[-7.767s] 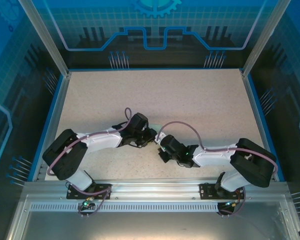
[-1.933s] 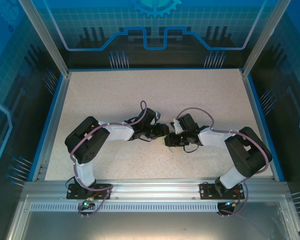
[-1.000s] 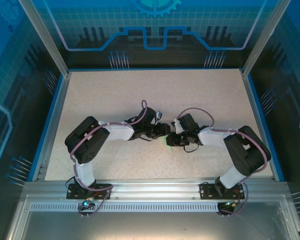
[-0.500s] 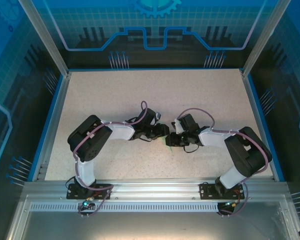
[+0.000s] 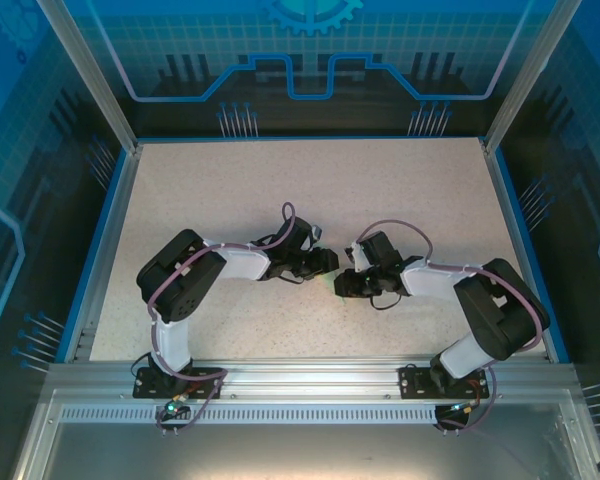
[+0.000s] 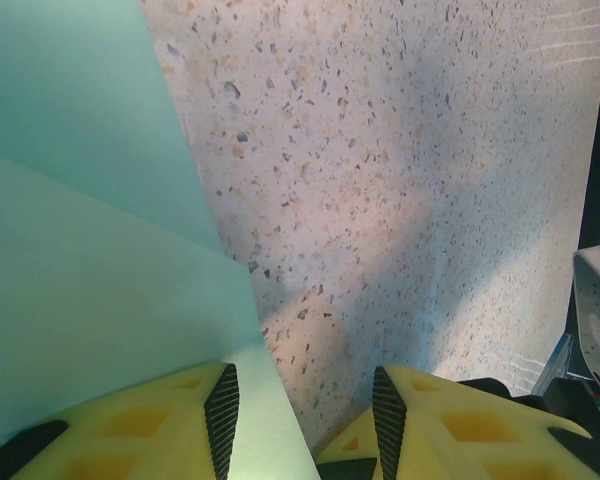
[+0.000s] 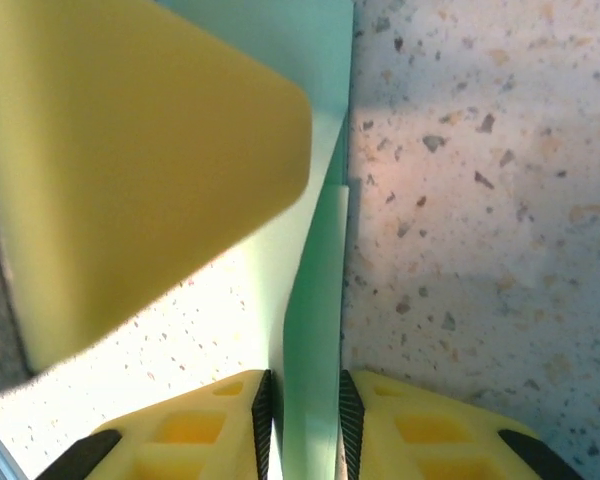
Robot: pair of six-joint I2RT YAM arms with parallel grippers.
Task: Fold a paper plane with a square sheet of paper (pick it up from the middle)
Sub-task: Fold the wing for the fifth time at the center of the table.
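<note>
The sheet of paper (image 6: 80, 250) is pale mint green and lies folded in overlapping layers on the speckled table. From above only a sliver of the paper (image 5: 331, 284) shows between the two wrists. My left gripper (image 6: 302, 400) stands open, its left finger (image 6: 130, 420) resting over the paper and a strip of paper beside that finger. My right gripper (image 7: 306, 400) is part open around a raised fold of the paper (image 7: 315, 300). The left gripper's yellow finger (image 7: 130, 150) looms close by. Both grippers, left (image 5: 328, 262) and right (image 5: 342, 285), meet at mid-table. Whether the paper has a plane's shape I cannot tell.
The speckled tabletop (image 5: 310, 190) stretches bare behind the arms, bounded by a blue rim (image 5: 115, 240) and metal frame posts (image 5: 85, 70). A metal rail (image 5: 300, 375) holding the arm bases runs along the near edge.
Over the last second the right wrist has slid slightly rightward with the paper fold between its jaws. The left arm has hardly moved.
</note>
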